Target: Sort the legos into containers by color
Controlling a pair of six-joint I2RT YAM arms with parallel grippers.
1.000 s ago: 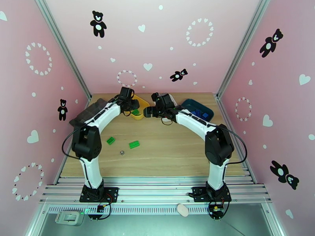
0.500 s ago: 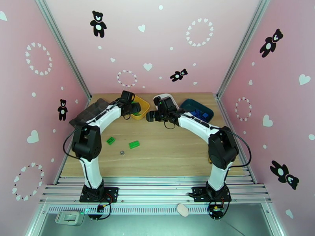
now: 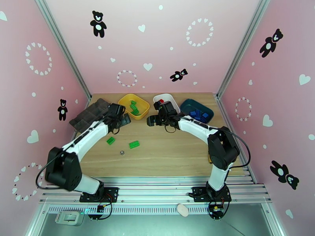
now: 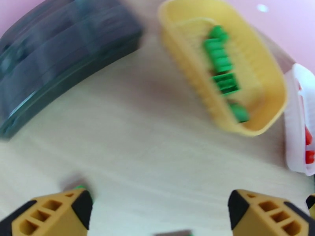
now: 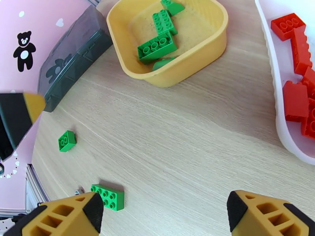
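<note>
On the bench (image 3: 173,150), nearest the arm bases, lies a small ball (image 3: 122,152). A long green lego (image 3: 134,144) sits just beyond it and a small green lego (image 3: 110,141) further left, both loose on the wood. The left hand (image 4: 159,205) hovers beyond them, fingers spread wide, gripping nothing. The right hand (image 5: 165,205) hangs just in front of the yellow and white trays, likewise spread and empty. Along the far edge, left to right: grey organizer (image 3: 88,115); yellow tray (image 5: 185,71) holding green legos (image 5: 157,46); white tray (image 5: 275,67) holding red legos (image 5: 295,101); teal tray (image 3: 188,105) holding blue legos (image 3: 199,114).
</note>
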